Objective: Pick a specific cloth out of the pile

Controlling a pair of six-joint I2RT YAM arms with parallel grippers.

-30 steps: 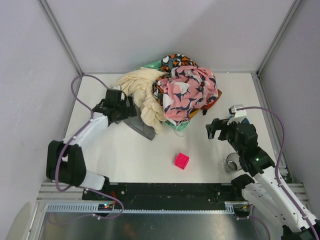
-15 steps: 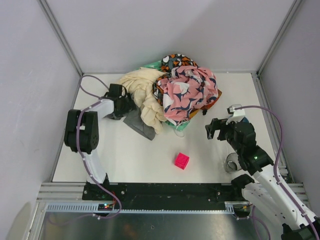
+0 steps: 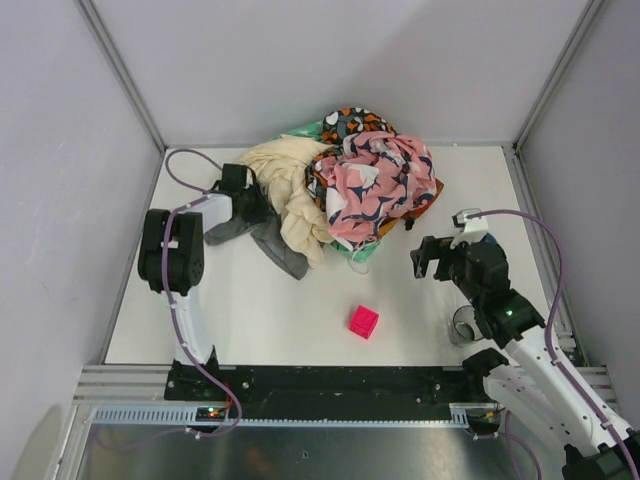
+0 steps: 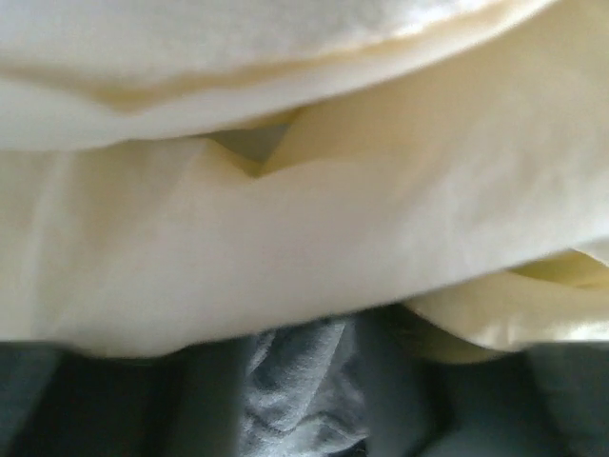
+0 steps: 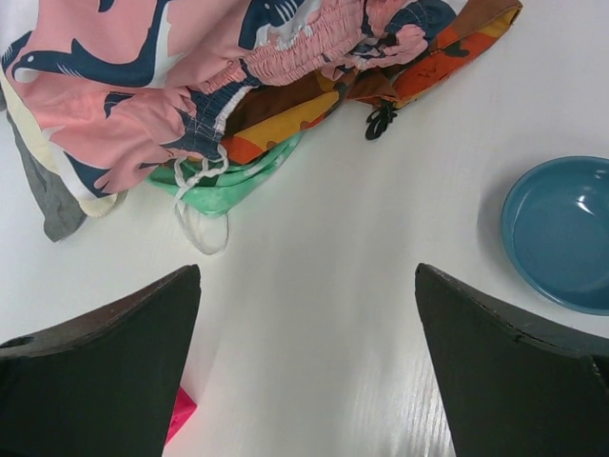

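The left fingers (image 4: 105,409), blurred at the bottom of the wrist view, seem pinched on a bunched fold of the grey cloth (image 4: 300,400). That cloth lies at the lower left edge of the pile (image 3: 375,180), partly under the cream cloth (image 4: 304,238). If only a small fold of the soft, limp knit is caught, it could slip free. The thicker cream folds draped overhead could also drag along. The right fingers (image 5: 105,333) hang wide apart, holding nothing, over the smooth white tabletop (image 5: 314,190).
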